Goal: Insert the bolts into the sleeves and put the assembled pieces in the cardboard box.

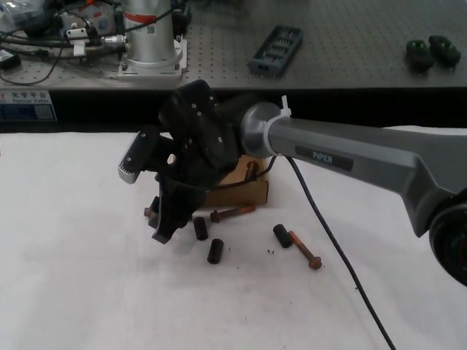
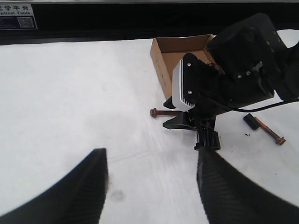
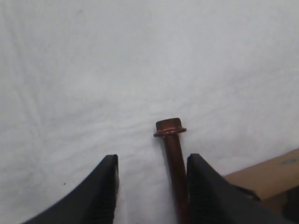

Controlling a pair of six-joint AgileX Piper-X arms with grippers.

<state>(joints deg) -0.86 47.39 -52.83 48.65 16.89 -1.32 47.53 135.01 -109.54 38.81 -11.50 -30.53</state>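
Note:
A rusty bolt (image 3: 172,154) lies on the white cloth between the fingers of my right gripper (image 3: 152,186), close against one finger; the gripper is open. In the high view that gripper (image 1: 159,222) points down just left of the cardboard box (image 1: 244,191), with the bolt's head (image 1: 148,211) beside its tips. A bolt (image 1: 252,172) stands in the box. Another bolt (image 1: 233,213) lies in front of the box, and a third bolt (image 1: 303,250) lies beside a black sleeve (image 1: 282,235). Two more sleeves (image 1: 199,228) (image 1: 214,251) lie nearby. My left gripper (image 2: 152,186) hovers open over bare cloth, facing the right gripper (image 2: 189,135).
The white cloth (image 1: 87,292) covers the bench. The right arm's cable (image 1: 328,233) trails across it past the bolt and sleeve. Behind the cloth is a perforated metal table (image 1: 343,51) with a blue tray (image 1: 276,49) and other gear.

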